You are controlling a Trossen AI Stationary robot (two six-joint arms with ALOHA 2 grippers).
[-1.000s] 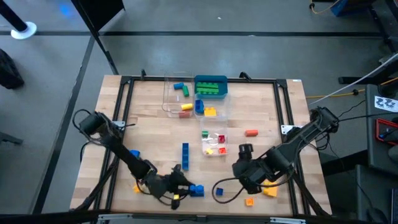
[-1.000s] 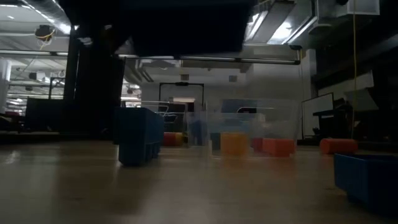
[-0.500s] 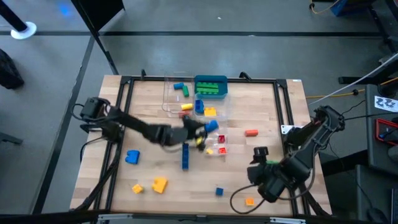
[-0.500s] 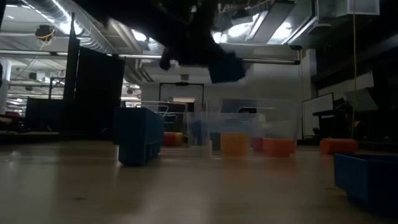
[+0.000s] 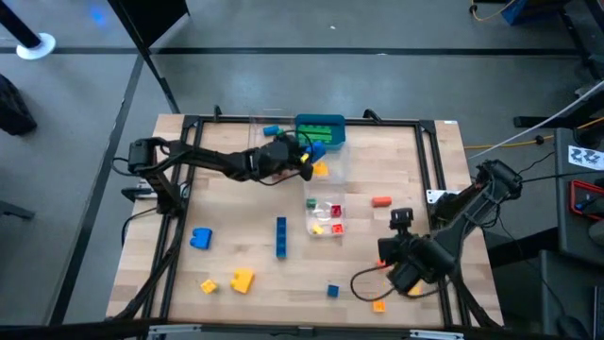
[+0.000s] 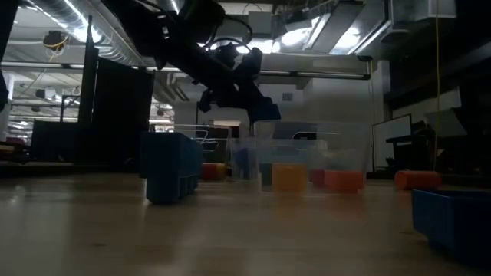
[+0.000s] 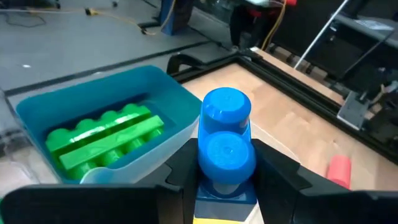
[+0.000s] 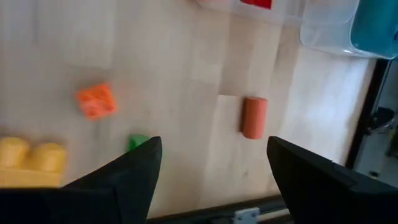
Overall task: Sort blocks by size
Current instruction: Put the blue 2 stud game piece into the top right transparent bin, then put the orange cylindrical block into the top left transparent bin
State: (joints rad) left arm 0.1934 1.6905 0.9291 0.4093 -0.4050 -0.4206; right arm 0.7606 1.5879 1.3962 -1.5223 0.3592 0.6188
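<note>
The left gripper (image 7: 225, 186) was clamped on a blue block (image 7: 225, 146) above the clear tubs (image 5: 332, 168) near the table's far edge. A loosening grip could drop it wrong. The right gripper (image 8: 208, 171), fingers apart, was moving over the right front part of the table.

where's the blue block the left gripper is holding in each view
high view: blue block at the left gripper, over the tubs beside the teal tray.
low view: dark lump under the gripper, above the tubs.
left wrist view: centre, teal tray behind.
right wrist view: not in it.
</note>
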